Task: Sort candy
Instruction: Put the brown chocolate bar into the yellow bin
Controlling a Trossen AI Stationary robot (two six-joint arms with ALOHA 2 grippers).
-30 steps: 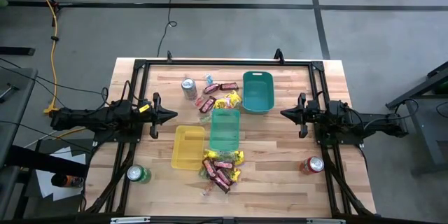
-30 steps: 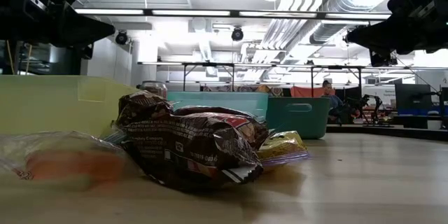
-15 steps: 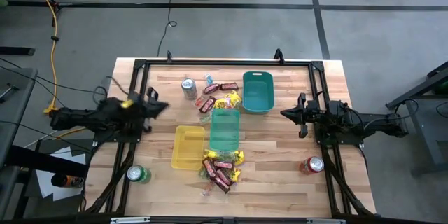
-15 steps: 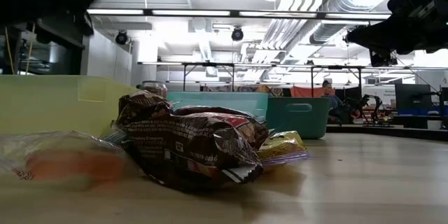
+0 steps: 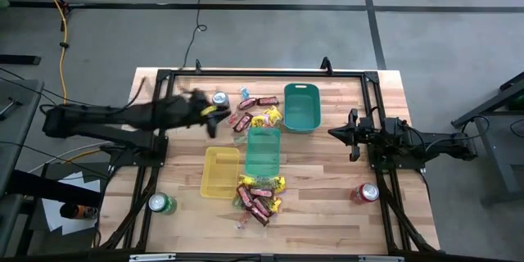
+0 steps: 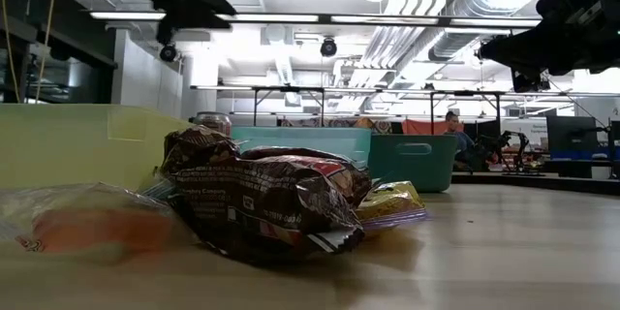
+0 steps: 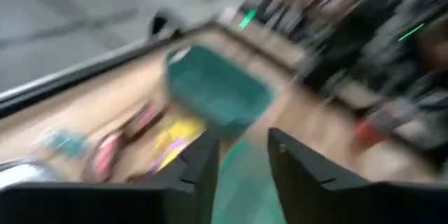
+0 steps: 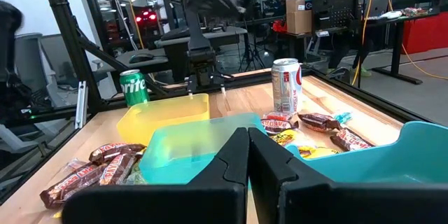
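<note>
The left gripper [image 5: 214, 115], blurred, hovered fingers apart at the candy's [image 5: 252, 119] nine o'clock; the right gripper [image 5: 333, 133] was pinched closed.

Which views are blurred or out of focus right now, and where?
Left wrist view: motion-smeared throughout, teal tray and candy only streaks. High view: left claw and its arm smeared, the rest sharp. Low view: nearest pale wrapper out of focus, dark red-brown bars fairly sharp, ceiling lights glaring. Right wrist view: sharp, silver can legible.
</note>
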